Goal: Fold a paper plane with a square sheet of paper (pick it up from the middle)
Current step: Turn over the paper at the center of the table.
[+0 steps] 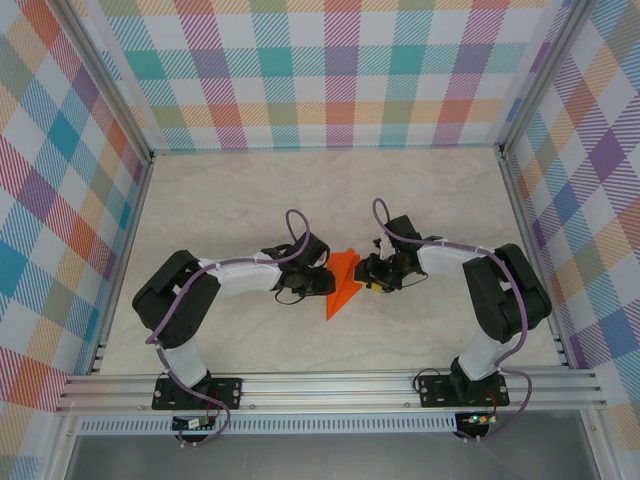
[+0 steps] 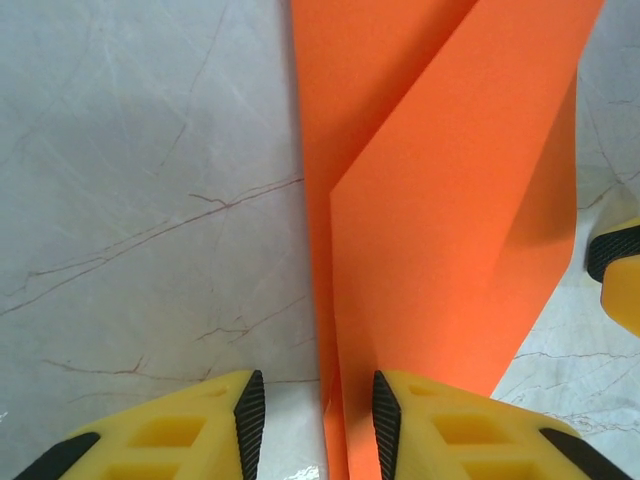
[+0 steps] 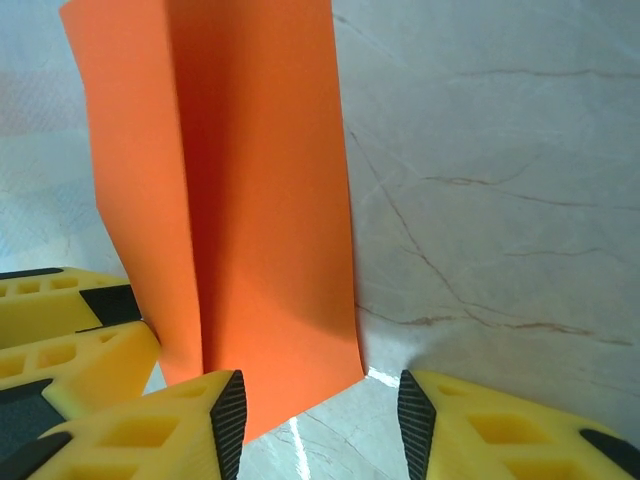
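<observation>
The paper (image 1: 343, 283) is only partly folded, a couple flaps in, plenty left to do. Left tool (image 2: 320, 425) and right tool (image 3: 322, 425) both sit apart at its edges.

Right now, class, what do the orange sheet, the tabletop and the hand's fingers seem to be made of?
Orange sheet: thin matte paper, holding sharp creases. Tabletop: glossy, pale with brown veins, marble or a marble-look laminate. Left hand's fingers: yellow moulded plastic, probably, with black, likely rubber, pads.
</observation>
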You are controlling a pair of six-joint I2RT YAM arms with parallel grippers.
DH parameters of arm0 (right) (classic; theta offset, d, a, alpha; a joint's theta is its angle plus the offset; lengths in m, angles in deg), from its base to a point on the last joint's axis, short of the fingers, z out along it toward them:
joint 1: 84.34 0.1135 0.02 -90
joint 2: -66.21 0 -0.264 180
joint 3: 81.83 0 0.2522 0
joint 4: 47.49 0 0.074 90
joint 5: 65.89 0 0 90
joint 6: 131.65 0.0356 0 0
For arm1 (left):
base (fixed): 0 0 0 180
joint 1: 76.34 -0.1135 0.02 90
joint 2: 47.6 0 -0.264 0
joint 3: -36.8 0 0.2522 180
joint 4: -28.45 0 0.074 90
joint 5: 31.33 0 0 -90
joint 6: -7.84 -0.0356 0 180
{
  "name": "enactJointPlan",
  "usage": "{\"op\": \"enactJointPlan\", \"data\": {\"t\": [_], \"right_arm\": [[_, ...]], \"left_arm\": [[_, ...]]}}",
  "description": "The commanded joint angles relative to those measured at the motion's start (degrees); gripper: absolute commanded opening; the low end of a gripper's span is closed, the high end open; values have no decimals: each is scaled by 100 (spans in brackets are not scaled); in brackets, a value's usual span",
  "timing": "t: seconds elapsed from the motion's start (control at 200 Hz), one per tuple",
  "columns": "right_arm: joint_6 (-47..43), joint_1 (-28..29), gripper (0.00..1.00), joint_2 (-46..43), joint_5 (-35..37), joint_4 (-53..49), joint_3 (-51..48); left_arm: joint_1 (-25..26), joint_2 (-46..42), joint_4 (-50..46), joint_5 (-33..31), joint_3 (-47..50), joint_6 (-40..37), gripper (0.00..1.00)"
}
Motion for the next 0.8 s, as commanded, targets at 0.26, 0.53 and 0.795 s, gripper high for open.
{"op": "enactJointPlan", "data": {"t": [0.26, 0.53, 0.795], "right_arm": [[142, 47, 41, 187, -454, 528, 16], [183, 47, 43, 296, -493, 609, 34], [292, 45, 47, 76, -532, 815, -63]], "left_arm": [[25, 295, -192, 49, -157, -73, 31], [72, 349, -253, 25, -218, -75, 30], [71, 283, -290, -67, -212, -68, 28]]}}
